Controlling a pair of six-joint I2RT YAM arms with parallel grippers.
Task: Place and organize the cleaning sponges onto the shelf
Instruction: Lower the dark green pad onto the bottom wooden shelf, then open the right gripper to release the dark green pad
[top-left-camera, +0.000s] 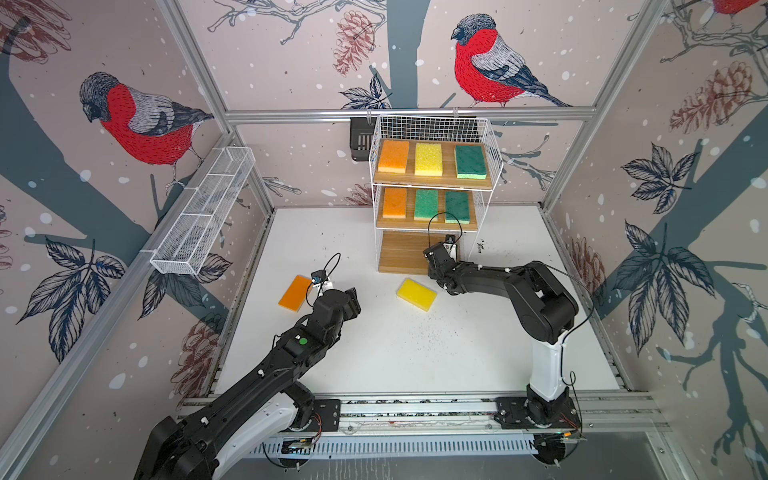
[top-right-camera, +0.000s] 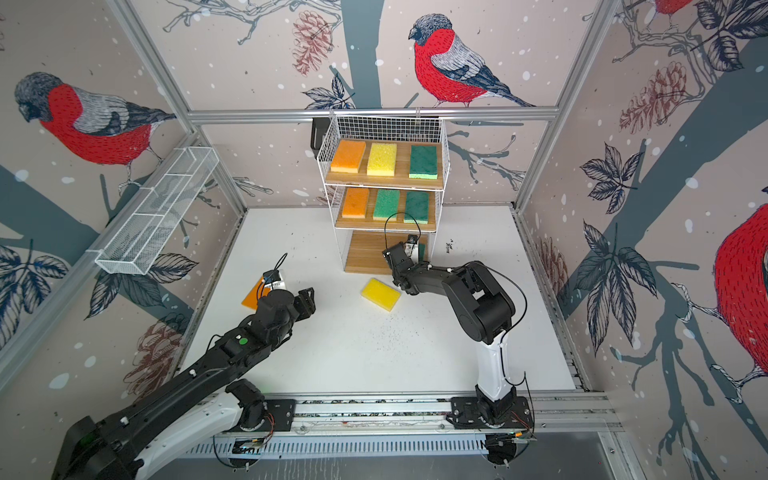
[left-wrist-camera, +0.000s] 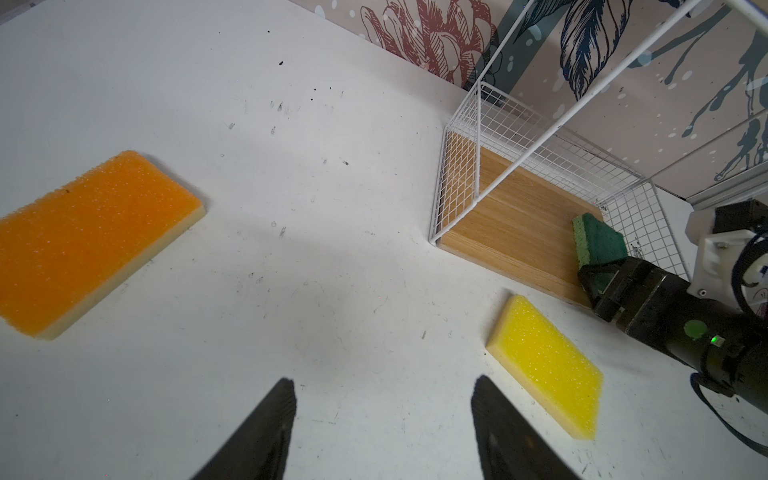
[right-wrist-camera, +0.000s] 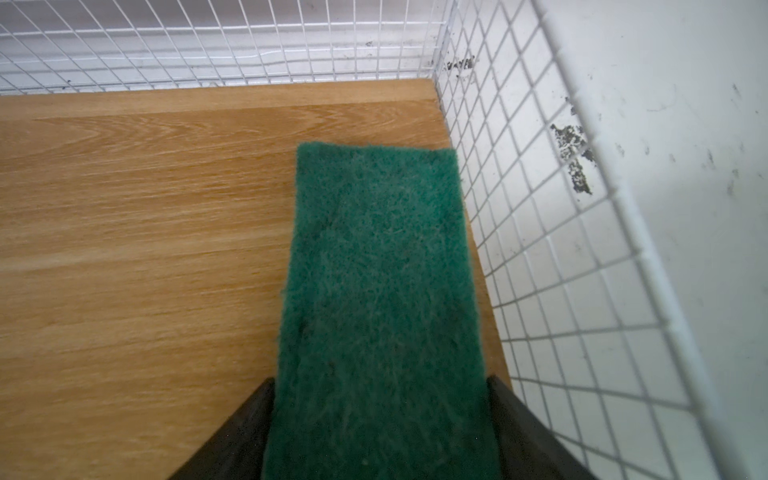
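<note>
a white worktop (top-left-camera: 415, 353). at its back stands the shelf (top-left-camera: 428, 126) — white wire, three wooden boards; cleaning sponges (top-left-camera: 429, 159) fill the upper two, three to a board. my right claw (right-wrist-camera: 381, 380) reaches onto the lowest board (right-wrist-camera: 145, 249), closed on a green sponge (right-wrist-camera: 378, 270) by its long sides, just beside the shelf's wire side. my left claw (left-wrist-camera: 384, 380) hangs open and empty above the worktop, between an orange sponge (top-left-camera: 295, 293) and a yellow sponge (top-left-camera: 417, 294) lying loose there.
</note>
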